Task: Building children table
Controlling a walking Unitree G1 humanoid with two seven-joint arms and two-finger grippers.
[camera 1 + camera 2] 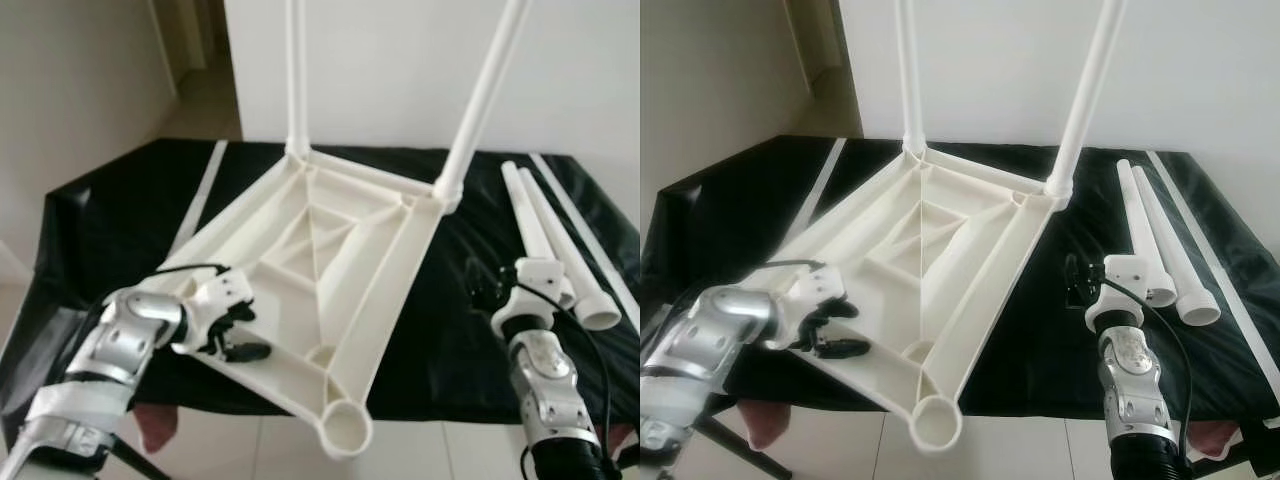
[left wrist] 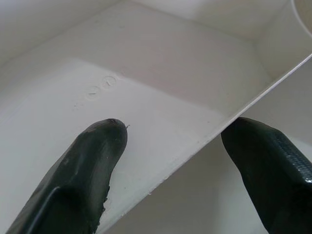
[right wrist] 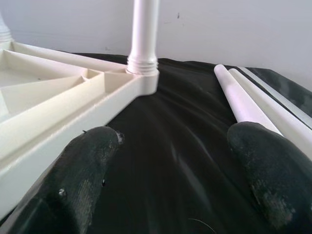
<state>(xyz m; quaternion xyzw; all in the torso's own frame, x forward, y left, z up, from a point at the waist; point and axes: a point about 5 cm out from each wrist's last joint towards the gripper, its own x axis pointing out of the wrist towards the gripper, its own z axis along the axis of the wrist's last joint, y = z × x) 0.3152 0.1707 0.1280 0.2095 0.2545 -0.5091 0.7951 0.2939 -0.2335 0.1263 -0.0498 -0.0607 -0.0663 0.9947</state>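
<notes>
The white plastic table top [image 1: 385, 262] lies upside down on a black cloth [image 1: 110, 220]. Two white legs [image 1: 294, 80] [image 1: 487, 90] stand upright in its far corner sockets. The near corner socket [image 1: 345, 428] is empty and juts past the cloth's front edge. Two loose legs [image 1: 528, 225] [image 1: 580, 275] lie side by side on the cloth at the right. My left gripper [image 1: 240, 333] is open, its fingers [image 2: 92, 161] straddling a thin rib just inside the table top's near-left rim [image 2: 253, 105]. Between the table top and the loose legs, my right gripper [image 1: 1077, 280] hangs open over bare cloth [image 3: 180, 146].
A white wall rises right behind the cloth, and a doorway opens at the back left. White strips [image 1: 207, 180] [image 1: 590, 235] run along the cloth on both sides. Pale floor tiles [image 1: 440, 450] show beyond the cloth's near edge.
</notes>
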